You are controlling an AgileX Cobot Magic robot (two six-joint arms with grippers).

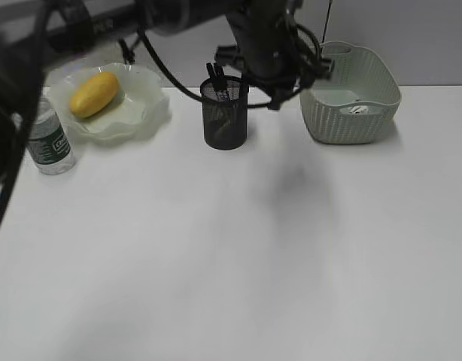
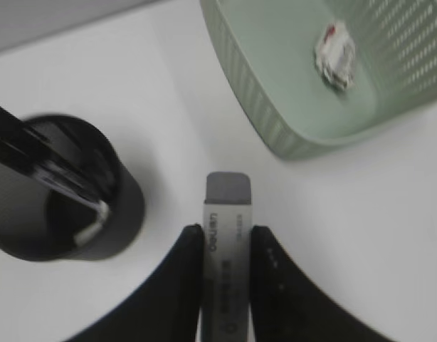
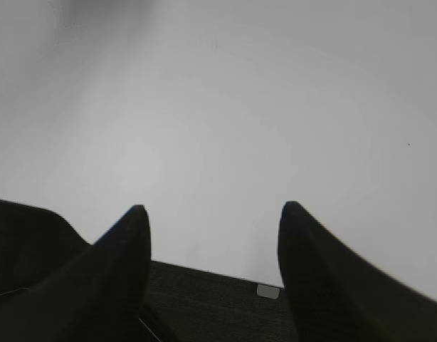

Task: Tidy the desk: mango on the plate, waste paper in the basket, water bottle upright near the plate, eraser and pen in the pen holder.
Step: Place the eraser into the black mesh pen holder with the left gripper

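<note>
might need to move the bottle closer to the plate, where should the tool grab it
Grip the water bottle around its labelled middle, coming in level from the front or right: it stands upright, the plate sits close behind it to the right, and an arm blocks its left.

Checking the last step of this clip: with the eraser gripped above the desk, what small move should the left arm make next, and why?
Probably shift the left gripper leftward over the pen holder: it holds the eraser above bare desk between holder and basket.
</note>
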